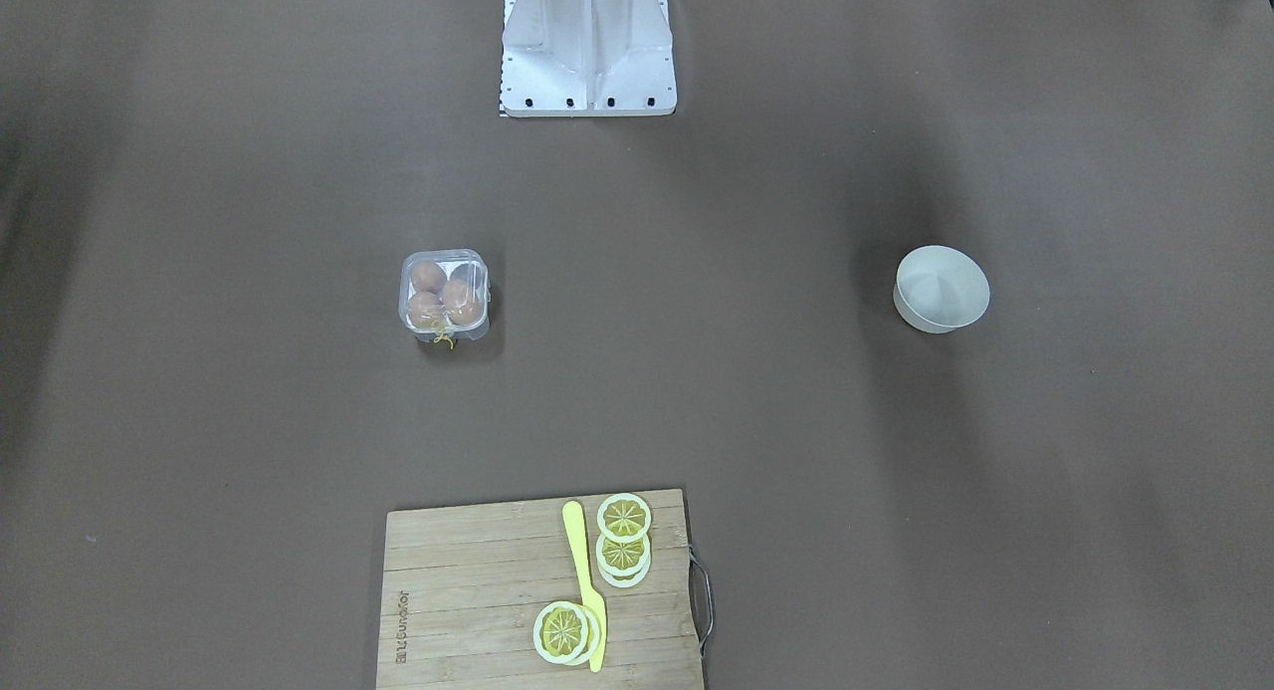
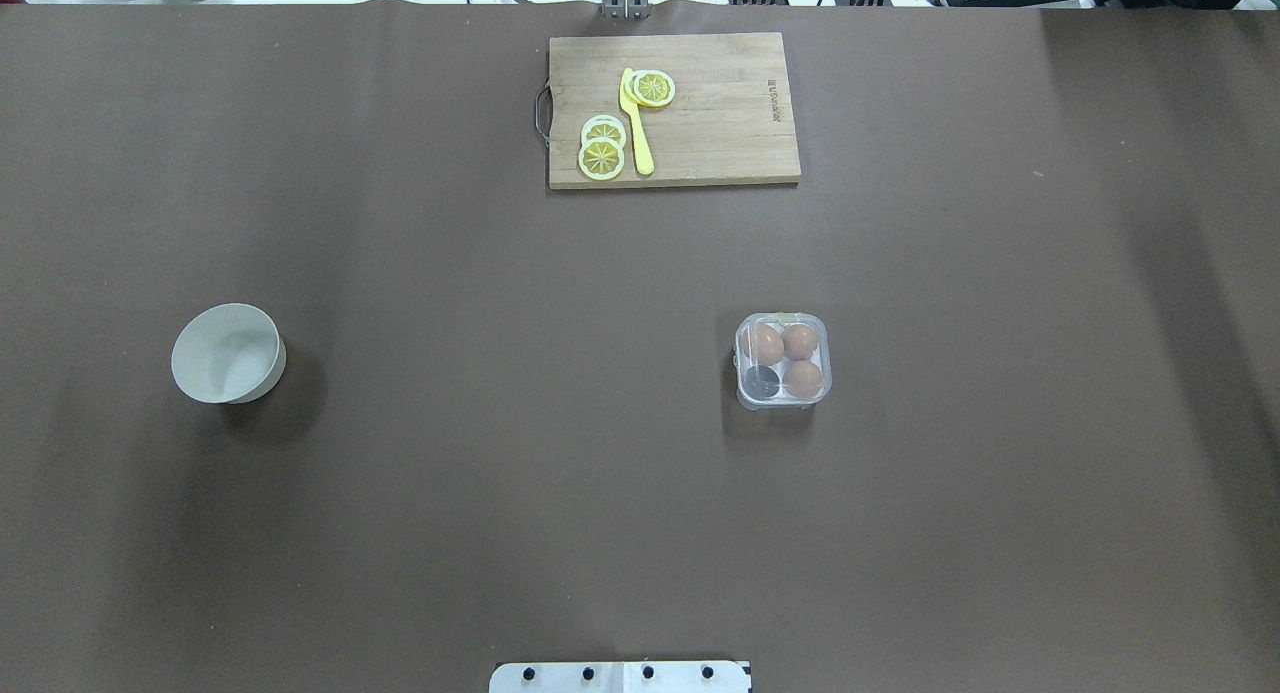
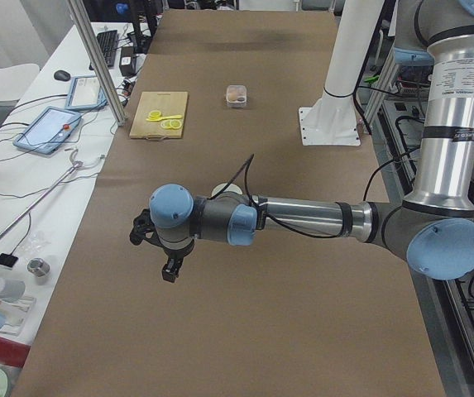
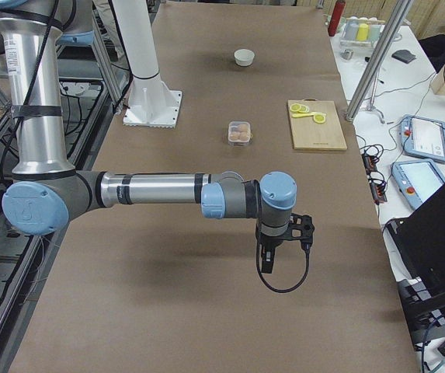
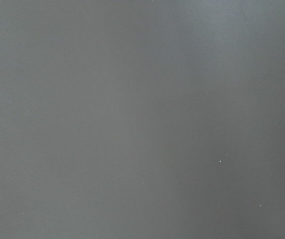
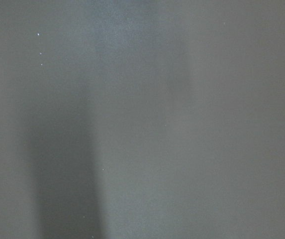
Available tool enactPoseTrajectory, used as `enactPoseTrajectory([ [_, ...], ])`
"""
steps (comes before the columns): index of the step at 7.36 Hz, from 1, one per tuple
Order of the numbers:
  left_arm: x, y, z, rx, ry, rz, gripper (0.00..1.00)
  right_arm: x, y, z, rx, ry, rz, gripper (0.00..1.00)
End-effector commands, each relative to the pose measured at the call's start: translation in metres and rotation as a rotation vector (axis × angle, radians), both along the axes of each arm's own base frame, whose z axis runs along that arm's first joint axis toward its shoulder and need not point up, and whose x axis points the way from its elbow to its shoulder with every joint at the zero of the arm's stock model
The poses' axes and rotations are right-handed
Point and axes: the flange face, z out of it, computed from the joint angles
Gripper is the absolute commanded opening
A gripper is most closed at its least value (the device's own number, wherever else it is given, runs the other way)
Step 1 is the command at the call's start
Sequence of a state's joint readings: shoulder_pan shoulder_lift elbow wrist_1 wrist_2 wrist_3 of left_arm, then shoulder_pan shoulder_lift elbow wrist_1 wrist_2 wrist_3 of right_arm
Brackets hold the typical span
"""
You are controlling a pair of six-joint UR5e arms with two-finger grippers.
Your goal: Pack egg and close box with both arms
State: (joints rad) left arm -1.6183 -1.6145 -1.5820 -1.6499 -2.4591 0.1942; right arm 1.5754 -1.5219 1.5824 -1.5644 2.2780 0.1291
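Left arm (image 3: 303, 217), right arm (image 4: 160, 189): both outstretched.

- box (image 2: 762, 383): clear plastic, yellow string (image 1: 443, 340)
- eggs (image 2: 765, 344): light brown, all three
- bowl (image 2: 228, 354): plain off-white
- cutting board (image 2: 720, 113): pale wood, striped grain
- lemon slices (image 2: 601, 158) and knife (image 2: 637, 133): yellow, slices white-rimmed
- table (image 2: 500, 423): flat brown

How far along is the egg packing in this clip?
Done, it seems: three eggs sit in the clear egg carton, which has its fourth cell empty and looks shut, with no flap folded out. No loose egg shows, and the white bowl looks empty. In hand: nothing. The left gripper and right gripper hang over bare table, away from the carton. Left: apparently nothing, though how firmly it is shut cannot be told.
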Motion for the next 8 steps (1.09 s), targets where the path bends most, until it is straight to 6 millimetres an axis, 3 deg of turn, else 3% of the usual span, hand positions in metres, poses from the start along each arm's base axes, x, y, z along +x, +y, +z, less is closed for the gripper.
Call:
enactPoseTrajectory([
  [1,0.0012,0.0159,0.0113,0.007,0.006,0.013,0.97,-0.0032,-0.0054,-0.0044,0.008,0.000,-0.006,1.00],
  [8,0.0015,0.0195,0.0046,0.013,0.007,0.008,0.97,-0.0074,-0.0092,-0.0094,0.055,-0.004,-0.010,1.00],
])
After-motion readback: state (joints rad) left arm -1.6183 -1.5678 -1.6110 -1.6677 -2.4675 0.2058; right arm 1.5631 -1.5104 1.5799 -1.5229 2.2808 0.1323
